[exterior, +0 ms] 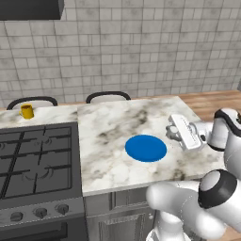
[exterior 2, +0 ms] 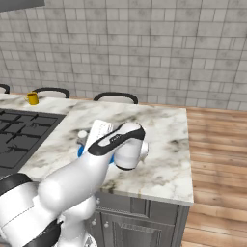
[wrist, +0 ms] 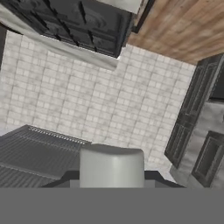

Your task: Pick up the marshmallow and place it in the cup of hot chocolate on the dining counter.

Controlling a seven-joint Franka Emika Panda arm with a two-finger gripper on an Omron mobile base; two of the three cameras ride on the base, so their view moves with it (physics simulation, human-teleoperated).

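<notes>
Claw [wrist: 112, 177] pinches the marshmallow [wrist: 111, 168] above the marble dining counter [exterior: 113, 127], grey tiled wall [exterior: 141, 47] behind.

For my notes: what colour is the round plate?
Solid blue plate, clearest in the left base view.

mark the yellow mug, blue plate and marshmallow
yellow mug [exterior: 27, 111], left base view, its side wall.
blue plate [exterior: 146, 148], left base view, its flat middle.
marshmallow [wrist: 111, 168], hand view, its side, between the fingertips.
</notes>
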